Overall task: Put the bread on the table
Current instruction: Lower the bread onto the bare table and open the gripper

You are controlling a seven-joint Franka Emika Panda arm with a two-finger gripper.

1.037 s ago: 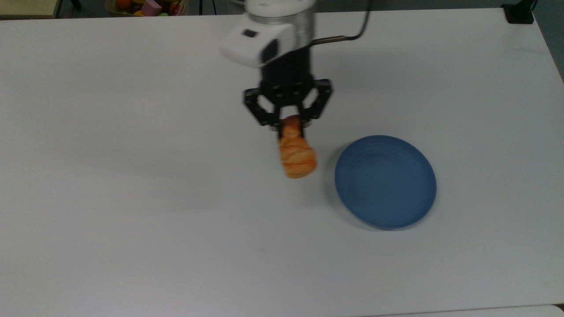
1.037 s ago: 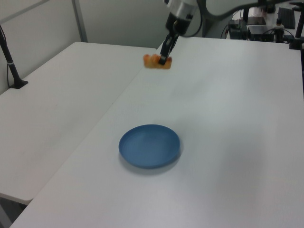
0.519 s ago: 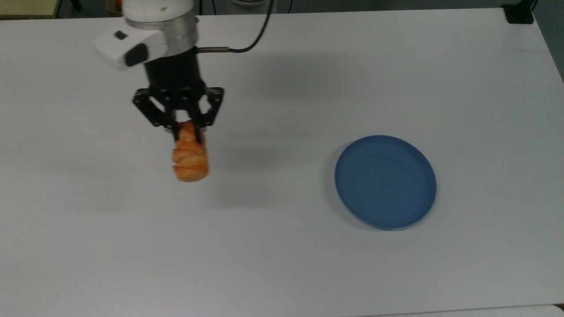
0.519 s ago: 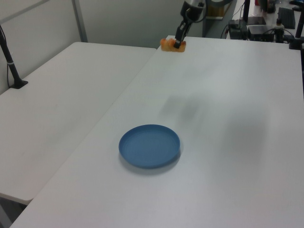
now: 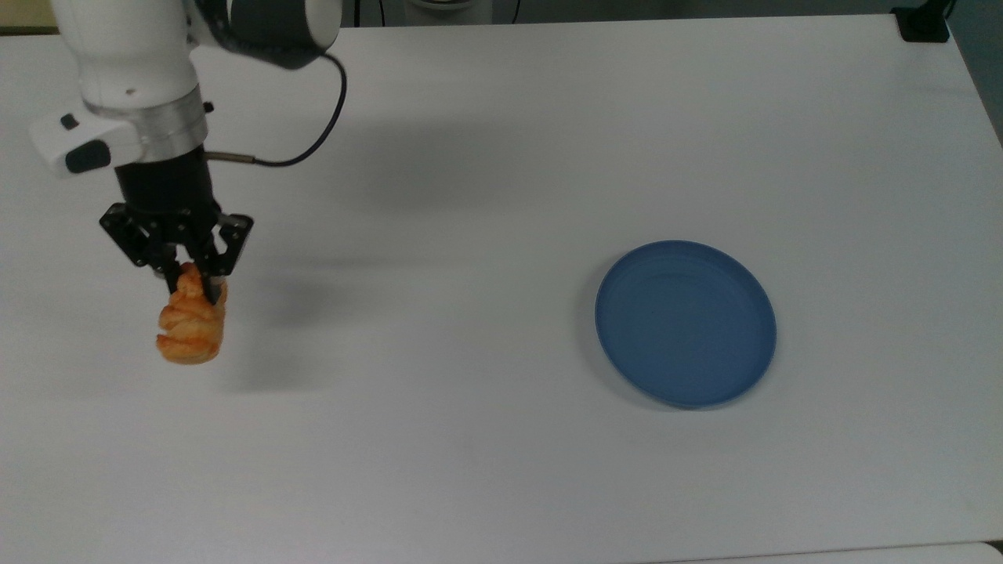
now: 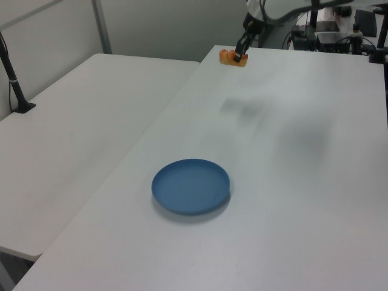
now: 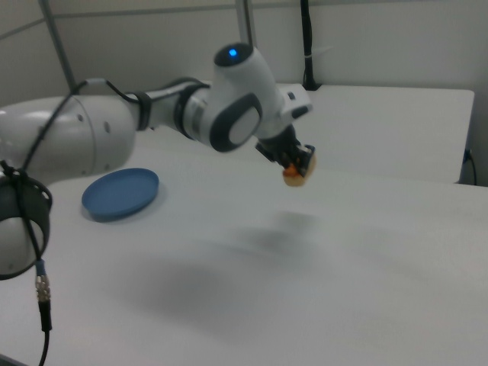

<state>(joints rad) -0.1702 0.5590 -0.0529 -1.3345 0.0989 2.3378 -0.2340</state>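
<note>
Golden-orange braided bread [image 5: 190,329] [image 6: 233,57] [image 7: 296,172], hanging lengthwise above the white table [image 5: 501,196] [image 6: 291,182] [image 7: 320,267], pinched at its upper end, near the top view's left edge.

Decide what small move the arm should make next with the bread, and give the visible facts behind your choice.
Probably lower straight down. The claw is shut on the bread, which hangs above the table in the right view, its shadow lying apart below it. The blue plate sits far off toward the top view's right, so bare tabletop lies underneath. Opening now would likely drop the bread rather than place it.
</note>
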